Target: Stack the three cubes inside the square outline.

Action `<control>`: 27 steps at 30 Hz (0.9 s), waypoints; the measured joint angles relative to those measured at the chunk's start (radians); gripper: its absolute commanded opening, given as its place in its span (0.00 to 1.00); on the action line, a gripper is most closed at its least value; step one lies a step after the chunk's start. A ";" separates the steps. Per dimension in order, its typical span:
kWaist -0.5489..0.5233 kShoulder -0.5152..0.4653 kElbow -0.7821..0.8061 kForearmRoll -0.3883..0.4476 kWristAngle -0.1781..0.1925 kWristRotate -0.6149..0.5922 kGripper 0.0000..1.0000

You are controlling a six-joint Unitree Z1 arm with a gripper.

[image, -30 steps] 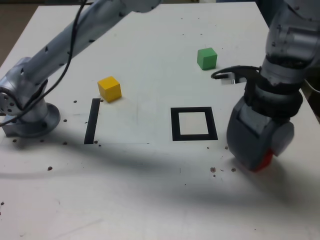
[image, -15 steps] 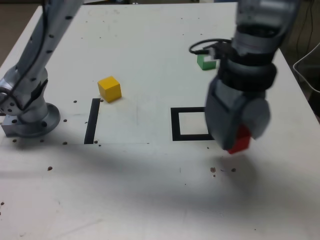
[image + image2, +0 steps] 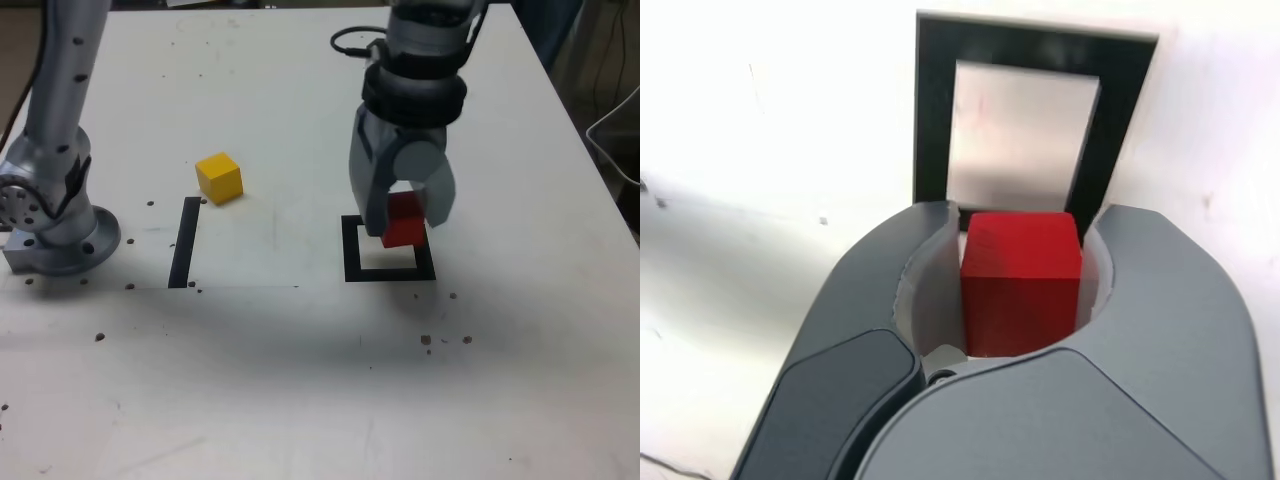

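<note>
We see a white table (image 3: 300, 400) filling nearly the whole exterior view, its surface speckled with small dark crumbs, mostly along the lower left and lower centre. A dark floor strip shows at the upper left corner, and a pale cable loops at the right edge. We find no legible brand, label or writing in either view.

Count of cubes in view: two. The yellow cube (image 3: 219, 178) sits left of centre in the exterior view, just above the straight black tape strip (image 3: 184, 242). The red cube (image 3: 404, 220) is clamped between the jaws of the gripper (image 3: 403, 208), above the square outline (image 3: 387, 273) near frame centre; we cannot tell whether it touches the table. The green cube is not visible.

Count of outlines: one, black tape with a white centre. Count of tape strips: one.

In the wrist view the gripper (image 3: 1022, 290) closes on both side faces of the red cube (image 3: 1021, 280), with the square outline (image 3: 934, 110) directly beyond it.

The arm base (image 3: 55, 235) stands at the exterior view's left edge.
</note>
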 measured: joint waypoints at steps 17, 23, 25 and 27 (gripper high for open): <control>0.043 -0.030 0.148 -0.107 0.042 0.073 0.29; 0.034 -0.005 0.147 -0.131 0.043 0.084 0.29; 0.032 0.002 0.143 -0.132 0.043 0.087 0.29; 0.029 0.005 0.137 -0.132 0.043 0.089 0.30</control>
